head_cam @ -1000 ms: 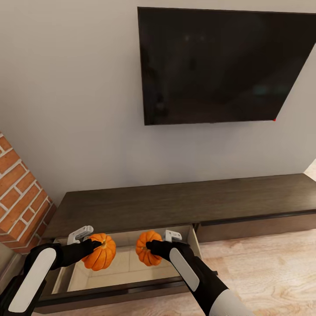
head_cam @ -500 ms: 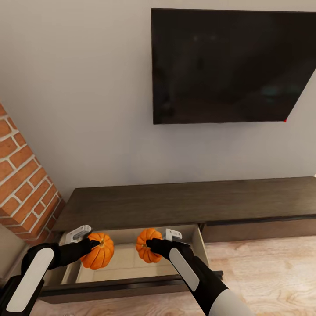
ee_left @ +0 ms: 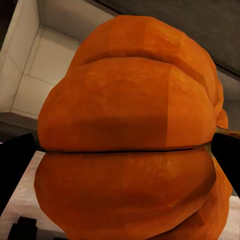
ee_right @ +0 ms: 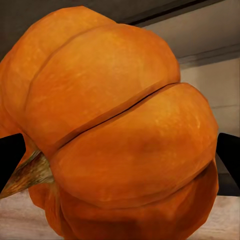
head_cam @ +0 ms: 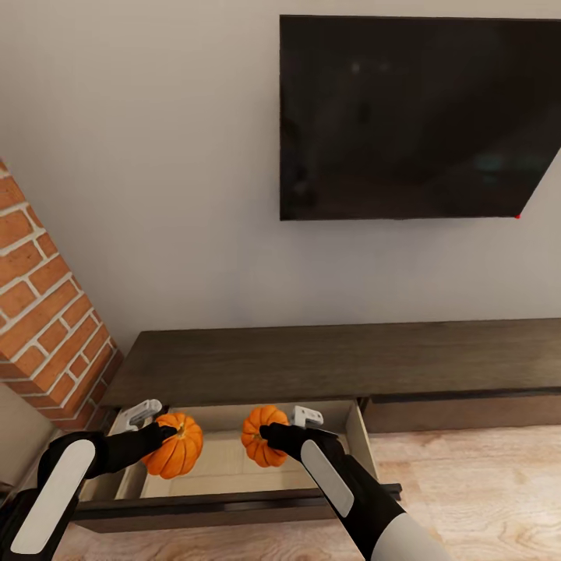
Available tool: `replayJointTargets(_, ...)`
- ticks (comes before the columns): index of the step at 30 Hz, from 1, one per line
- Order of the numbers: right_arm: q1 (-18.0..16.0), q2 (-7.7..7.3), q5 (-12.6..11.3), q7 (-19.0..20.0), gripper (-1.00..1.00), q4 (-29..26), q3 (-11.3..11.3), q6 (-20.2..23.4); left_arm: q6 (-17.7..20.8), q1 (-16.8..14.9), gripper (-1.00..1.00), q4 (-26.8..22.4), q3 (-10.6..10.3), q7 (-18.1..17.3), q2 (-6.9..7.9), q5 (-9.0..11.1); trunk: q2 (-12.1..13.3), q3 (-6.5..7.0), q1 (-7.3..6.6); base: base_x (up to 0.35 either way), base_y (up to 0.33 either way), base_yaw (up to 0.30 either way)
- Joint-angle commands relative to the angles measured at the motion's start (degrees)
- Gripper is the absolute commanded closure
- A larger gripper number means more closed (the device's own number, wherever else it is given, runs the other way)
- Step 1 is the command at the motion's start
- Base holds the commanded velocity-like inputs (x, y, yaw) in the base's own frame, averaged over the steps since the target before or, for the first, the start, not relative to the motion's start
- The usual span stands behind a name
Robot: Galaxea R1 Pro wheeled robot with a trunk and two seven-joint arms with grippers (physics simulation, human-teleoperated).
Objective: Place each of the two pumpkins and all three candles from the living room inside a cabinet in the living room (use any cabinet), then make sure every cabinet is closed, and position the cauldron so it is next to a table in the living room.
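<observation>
Two orange ribbed pumpkins hang over the open drawer (head_cam: pixel 234 499) of the long dark-brown cabinet (head_cam: pixel 335 362). My left gripper (head_cam: pixel 160 436) is shut on the left pumpkin (head_cam: pixel 175 446), which looms large in the left wrist view (ee_left: pixel 130 135). The right pumpkin (head_cam: pixel 262 436) is clamped in my shut right gripper (head_cam: pixel 276 431); its dark stem shows in the right wrist view beside the orange body (ee_right: pixel 120 135). Both pumpkins sit above the drawer's pale floor (head_cam: pixel 226 467). The candles, the cauldron and the table are out of view.
A black TV (head_cam: pixel 421 117) hangs on the grey wall above the cabinet. A red brick column (head_cam: pixel 47 312) stands at the left, close to the cabinet's end. A shut drawer front (head_cam: pixel 460 409) lies to the right, with light wood floor (head_cam: pixel 483 491) before it.
The whole picture has shifted right, so the camera turned left; more of the brick column shows. Both grippers keep their pumpkins over the open drawer, at about the same height as before.
</observation>
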Motion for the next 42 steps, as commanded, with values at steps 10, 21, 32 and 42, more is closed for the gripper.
replayJointTargets(10, 0.0, -0.02, -0.6, -0.6, 1.0, -0.1, 0.1, 0.2, 0.1, 0.0, 1.0, -0.1, -0.1, 0.5, 0.05, 0.5, 0.0, -0.05, 0.0, 0.096, 0.0, 0.002)
replayJointTargets(21, 0.0, -0.02, -0.6, -0.5, 1.0, 0.0, 0.1, 0.2, 0.1, 0.0, 1.0, -0.1, -0.1, 0.5, 0.03, 0.4, 0.0, -0.05, 0.0, 0.081, -0.074, 0.0)
replayJointTargets(32, 0.0, -0.11, -0.5, -0.5, 1.0, 0.0, 0.1, 0.1, 0.1, 0.0, 1.0, -0.1, -0.1, 0.6, 0.01, 0.4, -2.0, -0.95, 1.1, 0.004, -0.006, 0.0)
replayJointTargets(42, 0.0, -0.23, -0.4, -0.6, 1.0, 0.0, 0.1, -0.1, -3.6, 0.0, 1.0, 2.4, -0.5, 0.5, -0.08, -0.3, -6.0, -2.74, 3.29, 0.0, 0.0, 0.0)
